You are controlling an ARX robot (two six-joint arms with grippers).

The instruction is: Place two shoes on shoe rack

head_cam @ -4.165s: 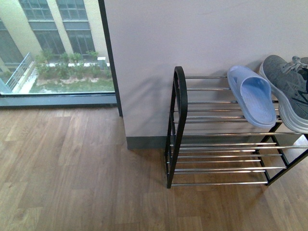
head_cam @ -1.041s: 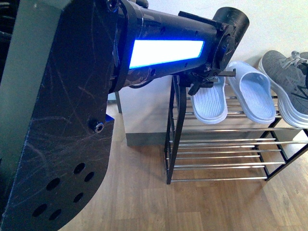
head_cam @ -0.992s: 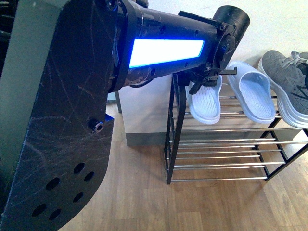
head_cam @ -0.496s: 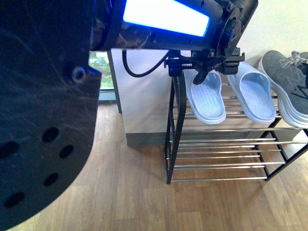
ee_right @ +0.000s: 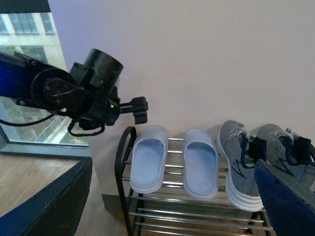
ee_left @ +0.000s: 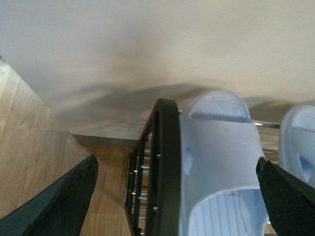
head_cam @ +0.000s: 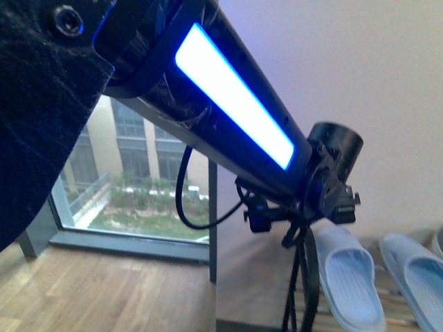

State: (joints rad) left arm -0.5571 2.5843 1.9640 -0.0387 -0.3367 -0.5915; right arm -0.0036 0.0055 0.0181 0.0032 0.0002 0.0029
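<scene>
On the top shelf of the shoe rack (ee_right: 123,162) lie two light-blue slippers (ee_right: 147,160) (ee_right: 201,164), with two grey sneakers (ee_right: 238,167) (ee_right: 283,152) to their right. In the left wrist view, my left gripper (ee_left: 176,162) hangs open above the rack's black end frame (ee_left: 165,162) and the outer slipper (ee_left: 221,157), holding nothing. The front view shows that gripper (head_cam: 301,221) just over the slipper (head_cam: 349,277), beside the frame (head_cam: 308,277). My right gripper (ee_right: 172,164) is open and empty, well back from the rack.
A white wall (head_cam: 360,69) stands behind the rack. A large window (head_cam: 138,180) is to the left, above the wooden floor (head_cam: 104,290). The rack's lower chrome shelves (ee_right: 197,216) hold nothing. My left arm (head_cam: 235,111) fills much of the front view.
My left gripper has let go of the outer slipper, which now rests on the top shelf, and is just above it. The front view now looks higher up the wall.
</scene>
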